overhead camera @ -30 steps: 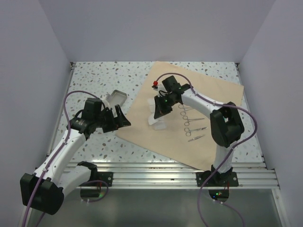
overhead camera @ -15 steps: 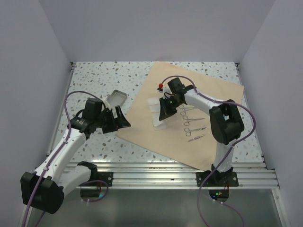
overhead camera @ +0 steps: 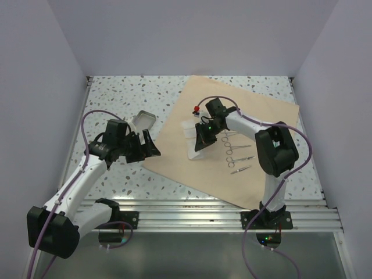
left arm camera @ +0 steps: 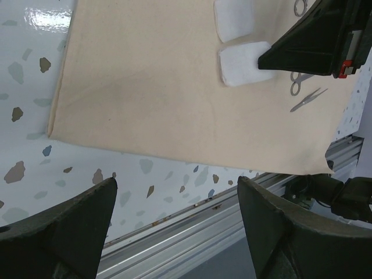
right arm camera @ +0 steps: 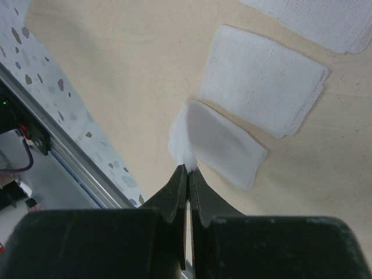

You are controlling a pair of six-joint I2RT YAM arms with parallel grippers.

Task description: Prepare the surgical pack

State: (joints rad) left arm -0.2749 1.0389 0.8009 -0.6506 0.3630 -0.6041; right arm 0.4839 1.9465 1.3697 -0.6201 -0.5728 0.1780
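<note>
— One gauze square (right arm camera: 224, 145) is what your next move turns on. It lies on the tan wrap sheet (right arm camera: 116, 75), and your right gripper (right arm camera: 189, 170) has its jaws pressed together on the square's near corner, which is puckered up off the sheet.

— Agreed. In your right wrist view the rest of that square runs away from the fingertips toward 2 o'clock. Its long axis goes from about 10 to 4 o'clock. You hold one end only, so I'd expect it to hang or drag when you lift.

— The next gauze square (right arm camera: 261, 87) sits just beside it at 1 o'clock. I cannot tell whether their corners touch, so pull away from it, not across it.

— Seen from above, the tray (overhead camera: 142, 121) stands on the table (overhead camera: 116, 99), off the sheet, between 9 and 10 o'clock from your right gripper. The instruments (overhead camera: 235, 152) lie on the sheet at about 4 o'clock.

— Your left gripper (overhead camera: 148, 146) hovers by the sheet's left edge, near the tray and well apart from the gauze, with its jaws wide apart and nothing between them. The right arm is the nearer one, so if the gauze belongs in the tray, you'd carry it toward 9 or 10 o'clock.
</note>
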